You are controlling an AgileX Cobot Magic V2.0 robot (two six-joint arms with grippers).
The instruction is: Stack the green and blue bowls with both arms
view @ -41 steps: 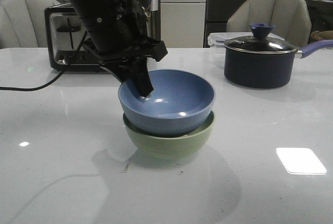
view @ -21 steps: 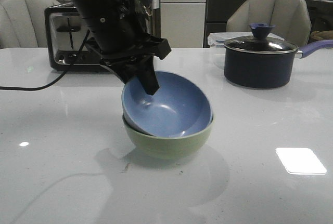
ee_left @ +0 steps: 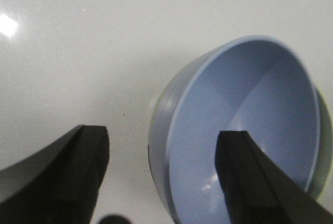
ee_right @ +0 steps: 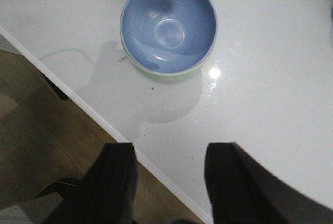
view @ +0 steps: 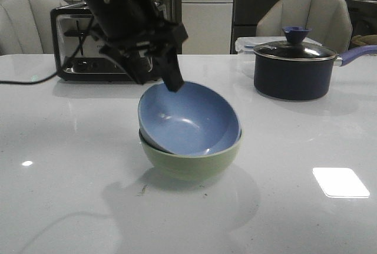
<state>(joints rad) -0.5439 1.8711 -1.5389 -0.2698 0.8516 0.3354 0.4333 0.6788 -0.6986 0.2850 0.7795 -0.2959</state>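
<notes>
Sitting near the middle of the white table [view: 70,195]: a matte dusty blue bowl [view: 191,121] nested inside a pale sage green bowl [view: 191,162] of the same size. Leaning rather than seating flat, the blue bowl's far-left rim riding higher and its mouth tipping toward the camera, with only a band of green showing beneath it. Carrying nothing inside but a couple of light glints on the blue floor.

Hovering above the raised rim: the left gripper [ee_left: 161,167], jaws spread wide and holding nothing, one finger over the blue interior and the other over bare table in the left wrist view. Not clearly touching the rim in the front view, though the fingertip there is reaching down right to the edge. Hanging well off past the table edge: the right gripper [ee_right: 169,177], fingers parted and holding nothing, looking down on both bowls.

Standing at the back: a toaster [view: 82,45] on the left, partly blocked by the left arm [view: 123,12], and a dark lidded saucepan [view: 294,68] on the right, its contents hidden by the lid, its handle cut off by the frame edge.
</notes>
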